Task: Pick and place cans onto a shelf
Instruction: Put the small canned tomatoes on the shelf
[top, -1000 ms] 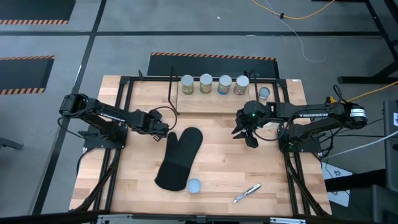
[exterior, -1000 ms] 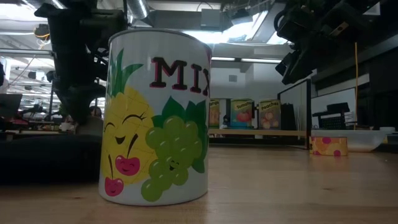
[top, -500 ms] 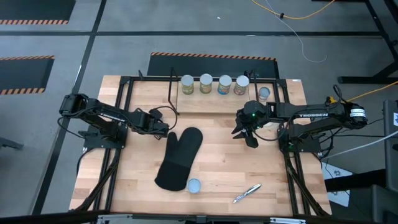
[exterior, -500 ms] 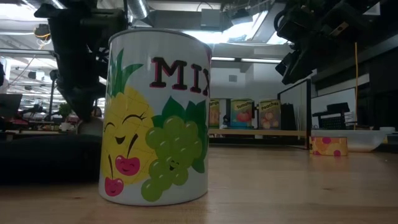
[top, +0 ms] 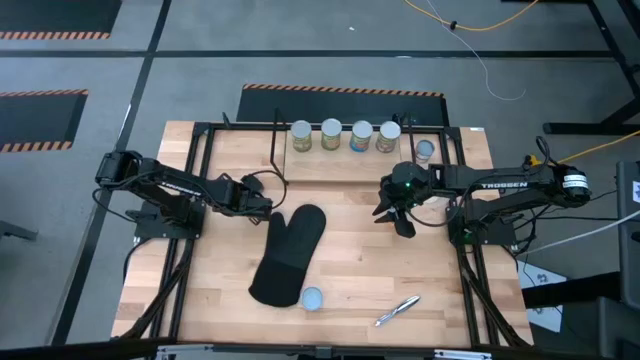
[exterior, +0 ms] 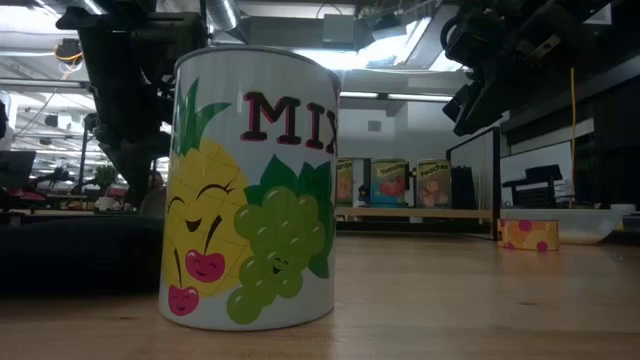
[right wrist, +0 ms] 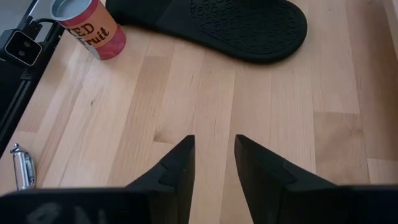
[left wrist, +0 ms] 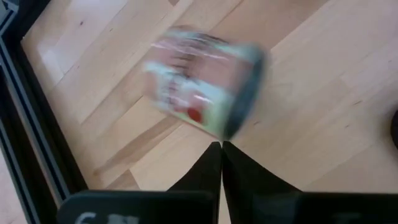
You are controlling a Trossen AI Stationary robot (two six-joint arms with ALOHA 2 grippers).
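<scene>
So the shelf (top: 345, 150) sits at the far edge of the table (top: 430, 290), black rod frame with light wooden boards, and four cans (top: 345, 135) stand in a row on top of it, silvery lids, differently coloured labels. Another can (top: 424, 150) with a pale-blue top stands just right of that row.

One more can (top: 312, 298) is upright near the front of the table, right beside the cuff end of a black oven mitt (top: 290, 254). Up close from table height it's white, with a smiling yellow pineapple, green grapes, red cherries and "MIX" in dark red (exterior: 250, 185).

The left gripper (top: 262, 205) is at the left of the mitt, fingers pinched together on nothing. A blurred can (left wrist: 202, 84) lying on its side shows just past its tips.

The right gripper (top: 398, 212) hangs over bare wood in front of the shelf, fingers apart, nothing between them. A silvery pen-like thing (top: 397, 310) lies near the front right.
</scene>
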